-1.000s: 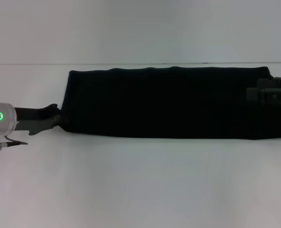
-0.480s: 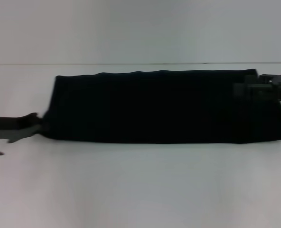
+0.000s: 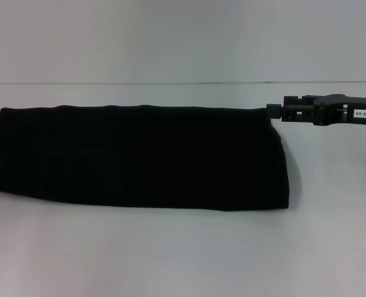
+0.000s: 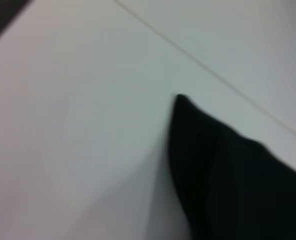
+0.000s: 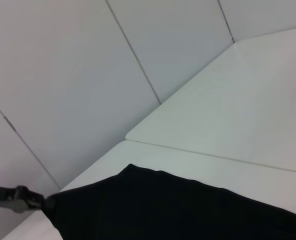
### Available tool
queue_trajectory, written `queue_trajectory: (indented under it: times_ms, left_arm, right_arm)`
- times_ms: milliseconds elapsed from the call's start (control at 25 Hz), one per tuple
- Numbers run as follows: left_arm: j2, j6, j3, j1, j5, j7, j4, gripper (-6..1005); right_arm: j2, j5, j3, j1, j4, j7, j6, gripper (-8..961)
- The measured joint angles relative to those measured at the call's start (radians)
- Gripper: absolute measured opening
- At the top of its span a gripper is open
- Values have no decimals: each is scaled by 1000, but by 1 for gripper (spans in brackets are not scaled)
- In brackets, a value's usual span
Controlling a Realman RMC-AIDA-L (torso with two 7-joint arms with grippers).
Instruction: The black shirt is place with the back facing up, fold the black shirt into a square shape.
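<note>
White tabletop [image 3: 170,260] against a plain pale wall; the black shirt [image 3: 140,158] lies on it as one long folded band, back side up, no print showing. Versus a second ago the band has slid toward the robot's left, its left end now touching the head view's edge, and the left gripper that was at that end is gone from the head view; it is nearly closed, most likely pinching the shirt. Right gripper [image 3: 273,111] now sits at the band's far right corner, though open or closed, and whether it pinches the fabric edge, cannot be confirmed. Right wrist view shows another gripper tip [image 5: 35,201] touching a shirt corner, probably the left one. Judgement: lengthwise folds look done, shirt was dragged sideways to reposition, crosswise folds into a square still remain. Count: one shirt, one gripper in head view, one tabletop
</note>
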Motion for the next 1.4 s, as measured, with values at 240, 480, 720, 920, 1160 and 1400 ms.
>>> queue_trajectory:
  times_ms: [240,480,720,920,1160,1400]
  left_arm:
    - [7,228,34,-102,-269,61,-49,90]
    - [-90,139,262,-348,-455,118,-226,108]
    - [-208,-139,342,-506,-495,209,-412,125]
    - [-221,-530,117,-551,-822,771,-959,140]
    - [-222,-328,-142,-389,-795,1198,-1108,157]
    - [-214,14,-146,-300,-716,1192,-1031,348]
  right_arm:
    - [-8,19,12,-44,-4,-15,-5,851]
    - [-51,90,12,-114,-11,-33,-43,851]
    - [-121,123,12,-169,-13,-55,-92,850]
    - [-155,123,2,-173,-24,-65,-106,850]
    - [-159,122,-15,-141,-23,-43,-69,850]
    - [-156,111,-88,-120,-17,79,44,850]
